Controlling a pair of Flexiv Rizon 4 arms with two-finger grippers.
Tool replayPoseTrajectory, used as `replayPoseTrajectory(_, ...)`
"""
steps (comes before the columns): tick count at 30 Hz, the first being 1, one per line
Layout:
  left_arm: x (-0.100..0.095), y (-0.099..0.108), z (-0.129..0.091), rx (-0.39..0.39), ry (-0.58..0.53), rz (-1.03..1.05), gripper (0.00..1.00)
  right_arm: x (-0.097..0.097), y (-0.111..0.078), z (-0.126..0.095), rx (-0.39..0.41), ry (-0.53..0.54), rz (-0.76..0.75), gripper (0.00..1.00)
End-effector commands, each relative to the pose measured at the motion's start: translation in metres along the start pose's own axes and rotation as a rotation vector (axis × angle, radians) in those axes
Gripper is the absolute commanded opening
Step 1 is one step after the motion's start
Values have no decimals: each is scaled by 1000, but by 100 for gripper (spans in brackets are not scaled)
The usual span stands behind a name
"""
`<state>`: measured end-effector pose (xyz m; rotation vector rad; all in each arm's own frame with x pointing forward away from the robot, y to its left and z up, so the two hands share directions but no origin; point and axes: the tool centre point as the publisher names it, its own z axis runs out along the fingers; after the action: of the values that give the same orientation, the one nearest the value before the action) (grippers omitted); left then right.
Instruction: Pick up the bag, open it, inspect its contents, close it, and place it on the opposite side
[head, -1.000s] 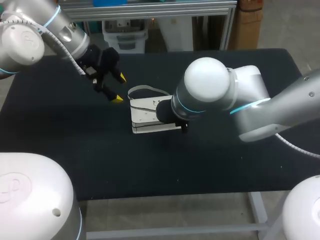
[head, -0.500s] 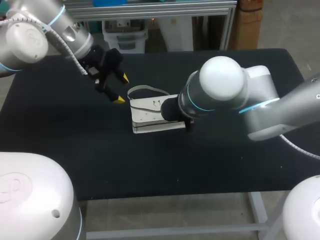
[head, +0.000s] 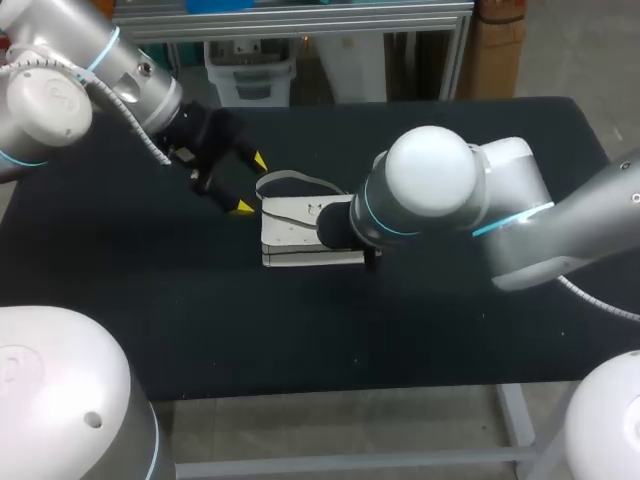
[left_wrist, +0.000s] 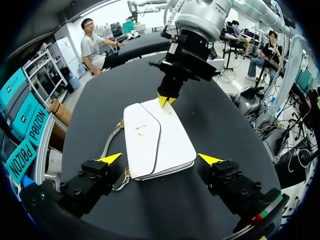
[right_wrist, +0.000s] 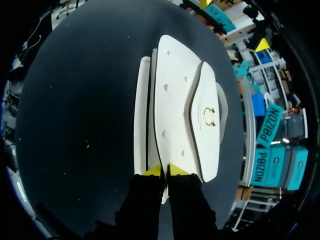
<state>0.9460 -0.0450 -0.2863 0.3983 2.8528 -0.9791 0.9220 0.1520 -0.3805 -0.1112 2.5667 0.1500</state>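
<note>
The bag (head: 300, 232) is lying flat near the middle of the table (head: 450, 330). Its long axis is running 9 to 3 o'clock in the head view, with the strap (head: 290, 180) looping out at 12. It is sitting well apart from every edge, with open table at 6 and 3. The left gripper (head: 248, 184) is hovering released at its 10 o'clock. The right gripper (right_wrist: 165, 171) is clenched, tips touching the 3 o'clock end, a contact the head view is not showing. Both wrist views are showing the gold clasp (right_wrist: 207, 116).
</note>
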Motion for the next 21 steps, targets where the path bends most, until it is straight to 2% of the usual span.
replayPoseTrajectory(1,1,0,0,2,-5,1,100,3,2,1,5,-5,0,0)
replayPoseTrajectory(8,1,0,0,2,-5,1,100,3,2,1,5,-5,0,0)
replayPoseTrajectory(12,4,-5,19,58,-42,119,100,3,2,1,5,-5,0,0)
replayPoseTrajectory(15,3,-8,29,52,-97,185,100,3,2,1,5,-5,0,0)
replayPoseTrajectory(21,-1,-9,41,60,-131,254,100,3,2,1,5,-5,0,0)
